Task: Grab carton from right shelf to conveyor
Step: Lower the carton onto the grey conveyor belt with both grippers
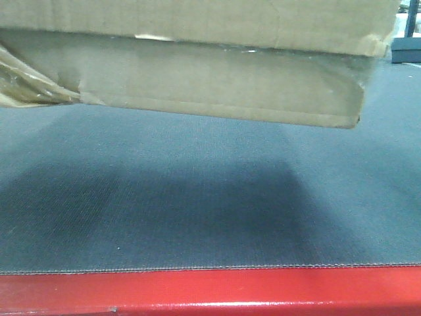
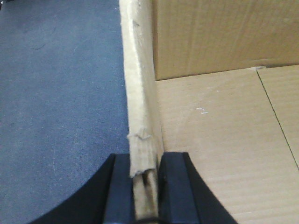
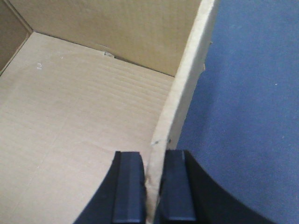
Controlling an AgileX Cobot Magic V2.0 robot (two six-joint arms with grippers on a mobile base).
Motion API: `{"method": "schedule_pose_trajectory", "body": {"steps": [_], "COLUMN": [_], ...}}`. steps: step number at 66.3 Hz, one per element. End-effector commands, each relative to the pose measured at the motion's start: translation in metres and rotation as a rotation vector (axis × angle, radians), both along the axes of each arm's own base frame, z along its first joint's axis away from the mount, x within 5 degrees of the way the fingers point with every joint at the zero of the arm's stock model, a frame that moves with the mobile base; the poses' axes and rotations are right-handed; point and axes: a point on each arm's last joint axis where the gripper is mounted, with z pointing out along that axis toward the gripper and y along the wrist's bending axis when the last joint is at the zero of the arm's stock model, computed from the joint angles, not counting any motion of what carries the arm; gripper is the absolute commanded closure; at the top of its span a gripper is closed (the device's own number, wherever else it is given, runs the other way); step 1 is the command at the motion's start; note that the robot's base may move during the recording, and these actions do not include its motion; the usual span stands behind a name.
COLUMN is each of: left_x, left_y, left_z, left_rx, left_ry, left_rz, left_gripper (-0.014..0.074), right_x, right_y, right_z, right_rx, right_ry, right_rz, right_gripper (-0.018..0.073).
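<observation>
A brown open carton (image 1: 217,85) hangs a little above the dark conveyor belt (image 1: 210,210) and casts a shadow on it. In the left wrist view my left gripper (image 2: 145,163) is shut on the carton's left wall (image 2: 138,88), one finger outside and one inside. In the right wrist view my right gripper (image 3: 153,161) is shut on the carton's right wall (image 3: 184,93) in the same way. The carton's inside (image 3: 79,121) is bare cardboard. Neither gripper shows in the front view.
A red frame edge (image 1: 210,289) runs along the near side of the belt. A torn flap with clear tape (image 1: 26,82) hangs at the carton's left end. A dark structure (image 1: 408,39) stands at the far right.
</observation>
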Motion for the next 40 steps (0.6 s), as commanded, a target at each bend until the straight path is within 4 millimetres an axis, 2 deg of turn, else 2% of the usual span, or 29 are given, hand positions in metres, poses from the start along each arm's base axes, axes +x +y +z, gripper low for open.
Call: {"method": "schedule_pose_trajectory", "body": {"steps": [1, 40], "left_x": [-0.0026, -0.0027], "left_y": [0.0162, 0.0143], "left_z": [0.0086, 0.0077], "left_rx": [0.122, 0.101], "left_ry": [-0.058, -0.051], "left_rz": [0.082, 0.069], "left_gripper": [0.0605, 0.0605], "right_x": [-0.0030, -0.0003], "right_y": [-0.0096, -0.0080], "right_z": [0.0042, 0.0088], "right_rx": [-0.061, -0.029], "right_ry": [-0.045, -0.098], "right_rz": [-0.020, -0.022], "right_gripper": [0.0629, 0.0629]}}
